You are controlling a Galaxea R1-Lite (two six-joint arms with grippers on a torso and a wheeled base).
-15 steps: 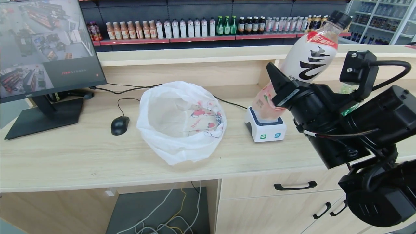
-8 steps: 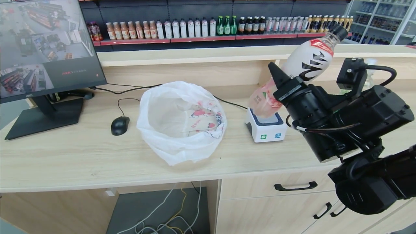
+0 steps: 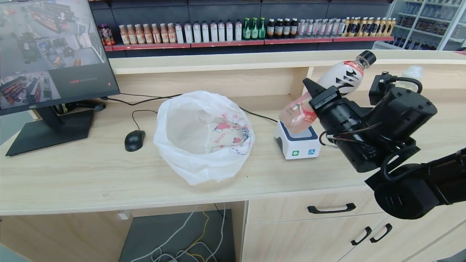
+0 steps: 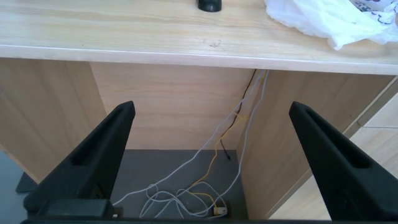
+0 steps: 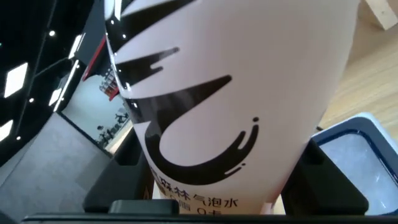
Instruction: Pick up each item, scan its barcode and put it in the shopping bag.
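My right gripper is shut on a drink bottle with a white and pink label and a black cap. The bottle is tilted, its pink base hanging just above the white barcode scanner on the counter. Up close, the right wrist view has the bottle's label and a corner of the scanner. The white plastic shopping bag stands open to the scanner's left. My left gripper hangs open below the counter edge, nothing between its fingers.
A black mouse lies left of the bag, and a monitor stands at the far left. Cables hang under the counter. Drawers sit below at the right. Shelves of bottles line the back.
My right arm has lowered and drawn back, tipping the bottle further over. Its base has stayed over the scanner.
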